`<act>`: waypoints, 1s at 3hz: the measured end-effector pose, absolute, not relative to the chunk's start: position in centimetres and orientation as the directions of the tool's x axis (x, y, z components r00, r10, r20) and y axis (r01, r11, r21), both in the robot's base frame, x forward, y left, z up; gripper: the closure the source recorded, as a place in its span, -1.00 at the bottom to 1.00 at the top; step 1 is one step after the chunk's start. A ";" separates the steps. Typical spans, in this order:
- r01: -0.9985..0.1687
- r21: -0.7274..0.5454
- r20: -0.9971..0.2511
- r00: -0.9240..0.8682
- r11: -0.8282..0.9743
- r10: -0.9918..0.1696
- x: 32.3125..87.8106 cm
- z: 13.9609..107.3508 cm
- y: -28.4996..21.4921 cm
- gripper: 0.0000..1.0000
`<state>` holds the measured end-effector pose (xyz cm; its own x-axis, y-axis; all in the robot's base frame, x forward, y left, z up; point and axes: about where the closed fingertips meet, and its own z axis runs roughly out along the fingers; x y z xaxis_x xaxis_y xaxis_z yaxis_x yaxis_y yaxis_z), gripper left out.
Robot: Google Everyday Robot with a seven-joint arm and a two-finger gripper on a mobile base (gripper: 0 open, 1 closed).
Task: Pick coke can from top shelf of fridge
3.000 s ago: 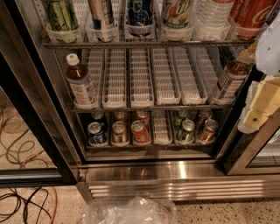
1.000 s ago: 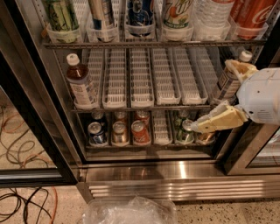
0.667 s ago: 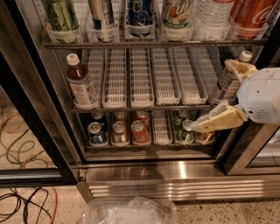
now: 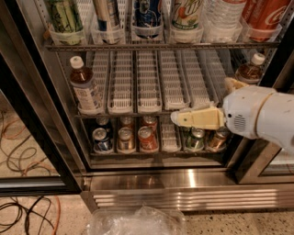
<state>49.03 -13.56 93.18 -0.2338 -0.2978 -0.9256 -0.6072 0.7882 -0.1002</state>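
Observation:
The red coke can (image 4: 268, 13) stands at the far right of the top shelf (image 4: 161, 46), behind a clear plastic lane front; only its lower part shows. My gripper (image 4: 200, 100) reaches in from the right in front of the middle rack, well below and to the left of the coke can. Its beige fingers (image 4: 197, 118) are spread apart and hold nothing. The white wrist covers part of the fridge's right side. The fridge (image 4: 183, 181) stands open, with its stainless base below.
The top shelf also holds other cans and bottles, such as a green can (image 4: 64, 16) and a water bottle (image 4: 223, 13). Brown-liquid bottles (image 4: 85, 89) stand on the middle rack with white slotted trays (image 4: 149, 80). Several cans (image 4: 146, 137) stand on the bottom rack. Cables (image 4: 23, 151) and a plastic bag (image 4: 138, 221) lie on the floor.
My gripper has come in from the right edge and moved left and slightly down in front of the middle rack. The cans and bottles have not moved.

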 end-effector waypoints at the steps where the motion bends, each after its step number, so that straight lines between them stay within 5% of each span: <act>1: -0.488 0.062 -0.954 -0.286 0.871 -0.092 49.5 92.0 -12.4 -1.00; 3: -0.195 0.336 -0.896 -0.366 0.922 0.249 48.6 92.0 -6.5 -1.00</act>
